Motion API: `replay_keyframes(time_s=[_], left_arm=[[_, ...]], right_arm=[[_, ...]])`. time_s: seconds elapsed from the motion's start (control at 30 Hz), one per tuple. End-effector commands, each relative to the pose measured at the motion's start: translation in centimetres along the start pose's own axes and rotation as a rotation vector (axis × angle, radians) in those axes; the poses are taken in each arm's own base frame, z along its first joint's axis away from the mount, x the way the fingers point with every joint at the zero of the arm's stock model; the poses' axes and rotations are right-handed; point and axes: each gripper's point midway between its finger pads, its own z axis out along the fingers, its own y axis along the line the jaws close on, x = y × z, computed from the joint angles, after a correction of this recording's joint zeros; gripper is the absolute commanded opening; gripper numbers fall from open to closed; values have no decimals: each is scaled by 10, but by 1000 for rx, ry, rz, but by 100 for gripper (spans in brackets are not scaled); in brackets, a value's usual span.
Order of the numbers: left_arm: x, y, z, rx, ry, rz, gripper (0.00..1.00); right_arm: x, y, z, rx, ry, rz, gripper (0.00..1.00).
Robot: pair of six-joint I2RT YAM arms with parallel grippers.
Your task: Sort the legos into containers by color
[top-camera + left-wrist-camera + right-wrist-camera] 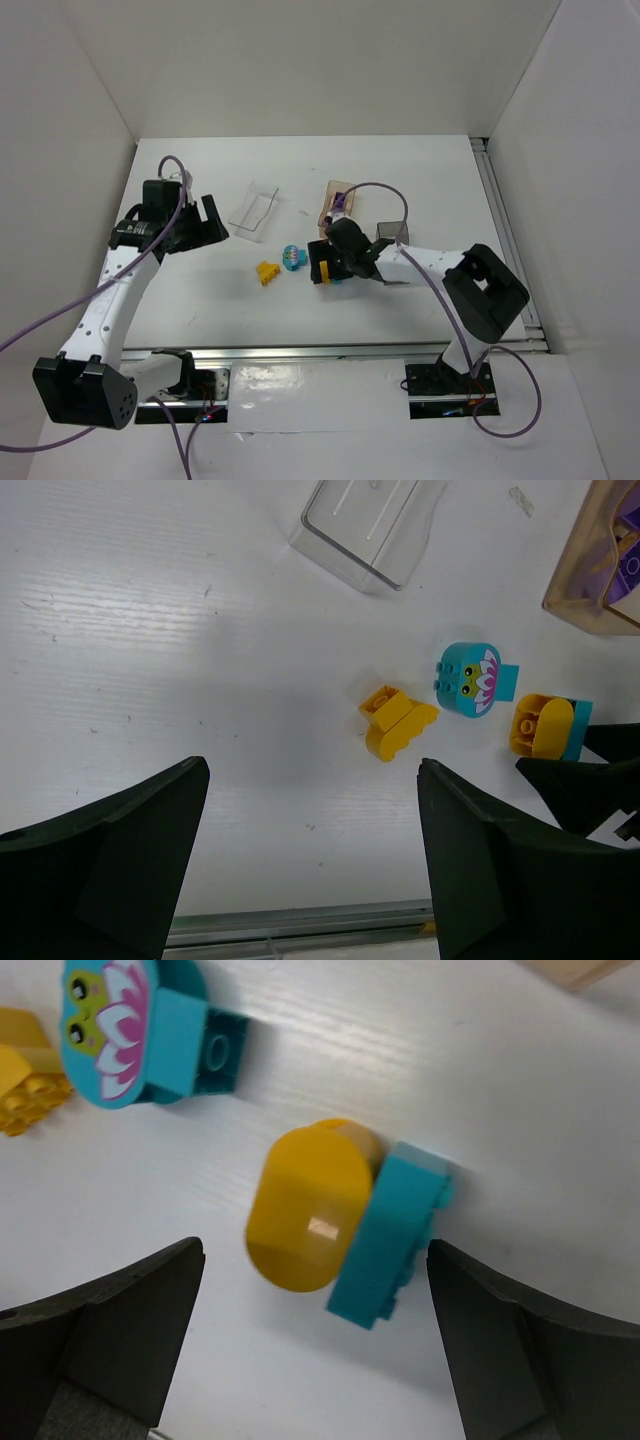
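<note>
A yellow rounded lego (305, 1205) is joined to a teal lego (390, 1235), and the pair lies on the table. My right gripper (314, 1300) is open just above the pair, one finger on each side, touching neither. In the top view the right gripper (325, 264) covers most of this pair. Left of it lie a teal lego with a printed face (292, 257) and a yellow lego (267, 272). A purple lego (341, 205) sits in the tan container (331, 190). The clear container (255, 208) holds nothing. My left gripper (207, 222) hangs open and holds nothing, far left of the bricks.
A dark grey container (384, 233) stands behind the right forearm, partly hidden. A metal rail (330, 350) runs along the near table edge. White walls close in the left, back and right. The right arm's purple cable (400, 205) arcs over the tan container.
</note>
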Motion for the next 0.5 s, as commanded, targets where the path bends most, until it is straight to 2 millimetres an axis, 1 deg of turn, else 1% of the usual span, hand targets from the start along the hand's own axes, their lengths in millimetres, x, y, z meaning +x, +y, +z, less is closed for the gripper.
replay_keyframes(time_s=[0.0,0.07,0.1,0.13,0.2,0.23,0.27,0.3,0.33,0.37,0.4,0.43,0.47], left_arm=[[-4,-10,2,39,-21,-22,93],[-4,-10,2,39,-21,-22,93],[-2,-14,2,54,-14,-14,93],[-2,-14,2,54,-14,-14,93],[-3,-12,2,46,-17,-14,93],[-3,-12,2,46,-17,-14,93],[-4,-11,2,37,-21,-14,93],[-4,-11,2,37,-21,-14,93],[-7,-12,0,41,-29,-13,93],[-7,-12,0,41,-29,-13,93],[-7,-12,0,41,-29,-13,93],[-7,-12,0,41,-29,-13,93],[-7,-12,0,41,-29,-13,93]], right_arm=[[1,52,-7,-154,-31,36,100],[8,63,-8,-154,-32,22,100],[16,78,-11,-183,-28,-7,100],[20,83,-12,-187,-27,-22,100],[18,103,-21,-222,-43,-72,100],[20,105,-23,-208,-39,-83,99],[19,103,-24,-179,-42,-98,99],[6,98,-28,-131,-85,-93,99],[6,93,-29,-96,-88,-128,99],[10,81,-32,-44,-73,-148,99],[-1,72,-36,14,-113,-155,99],[-1,63,-36,53,-116,-192,100],[-6,59,-41,79,-128,-206,100]])
